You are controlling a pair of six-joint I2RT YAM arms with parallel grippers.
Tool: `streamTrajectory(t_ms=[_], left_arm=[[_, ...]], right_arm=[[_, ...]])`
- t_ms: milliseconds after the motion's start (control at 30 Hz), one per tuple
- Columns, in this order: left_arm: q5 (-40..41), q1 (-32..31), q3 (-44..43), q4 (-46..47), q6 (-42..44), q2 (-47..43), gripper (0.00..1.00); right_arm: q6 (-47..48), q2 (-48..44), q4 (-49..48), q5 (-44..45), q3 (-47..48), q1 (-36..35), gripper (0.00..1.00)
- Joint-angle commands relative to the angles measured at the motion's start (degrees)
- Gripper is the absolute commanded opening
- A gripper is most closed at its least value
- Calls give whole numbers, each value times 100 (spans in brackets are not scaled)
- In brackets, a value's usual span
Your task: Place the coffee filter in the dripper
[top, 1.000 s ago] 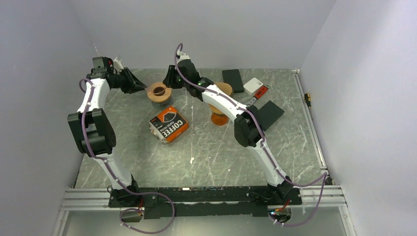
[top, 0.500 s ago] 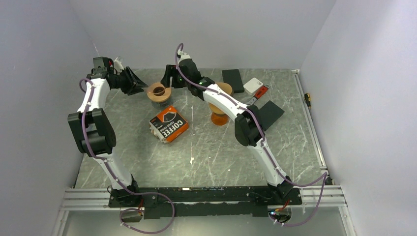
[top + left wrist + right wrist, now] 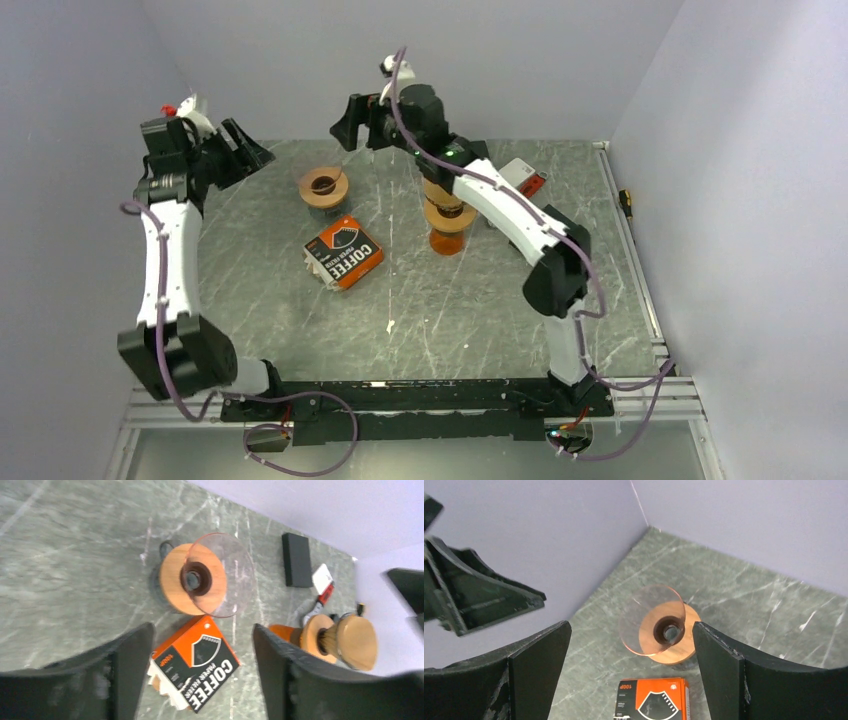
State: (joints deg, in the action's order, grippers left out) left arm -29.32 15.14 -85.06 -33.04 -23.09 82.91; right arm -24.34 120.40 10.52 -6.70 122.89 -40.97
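Observation:
The dripper (image 3: 323, 186), a clear glass cone in a round wooden collar, stands upright at the back left of the table, and I see no paper in it (image 3: 207, 577) (image 3: 664, 630). In front of it lies the orange and black coffee filter box (image 3: 343, 252) (image 3: 655, 700), with white paper filters (image 3: 162, 687) poking out of its edge. My left gripper (image 3: 248, 148) (image 3: 202, 645) hangs open in the air, left of the dripper and above it. My right gripper (image 3: 352, 122) (image 3: 631, 630) is open too, raised behind and right of the dripper. Neither holds anything.
An orange glass server with a wooden-collared piece on top (image 3: 447, 215) (image 3: 345, 640) stands right of the box. A black block (image 3: 296, 560) and a white device with a red part (image 3: 522, 176) lie at the back right. Walls close in on three sides.
Both grippers have opened wide and lifted up and away from the dripper's sides. The dripper and the filter box have not moved.

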Motion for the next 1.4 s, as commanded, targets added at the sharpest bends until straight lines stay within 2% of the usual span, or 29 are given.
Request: streamTrajectory(t_ms=[0,67,100,167,333,533,600,767,900,1033,1367], left_arm=[[987,41,877,543,-68,-932,85],[1207,42,1332,676,-153,-1344,97],[1287,43,1550,725,-207,-1520,99],[1250,44,2000,788,-241,-1820,100],[551,48,2637,394,-584,-2015,99],[-392,37,4039,736,-1561,-2226,88],[-510,35,4464,838,-1931,-2269,86],[-599,37,5060,943,-2111,-2076,77],[-1029,26,5513,1818,-2480,-1544,64],[-1202,-38,5704,2530,-2823,-964,52],[-1181,-185,5693,3241,-2884,-116,47]], right_arm=[[343,-1079,-376,-28,-651,49,98],[318,-1452,-403,-25,-1059,82,99],[299,-1618,-402,-41,-1252,100,99],[257,-2028,-404,-76,-1697,143,99],[253,-2793,-252,4,-2579,229,100],[258,-3589,-55,127,-3468,425,100],[154,-3786,-52,89,-3722,557,99],[-28,-4058,-8,-177,-4184,897,99],[-106,-4184,-50,-323,-4363,1082,99],[-76,-4211,-25,-386,-4355,1139,99],[-36,-4315,-117,-396,-4469,1178,99]])
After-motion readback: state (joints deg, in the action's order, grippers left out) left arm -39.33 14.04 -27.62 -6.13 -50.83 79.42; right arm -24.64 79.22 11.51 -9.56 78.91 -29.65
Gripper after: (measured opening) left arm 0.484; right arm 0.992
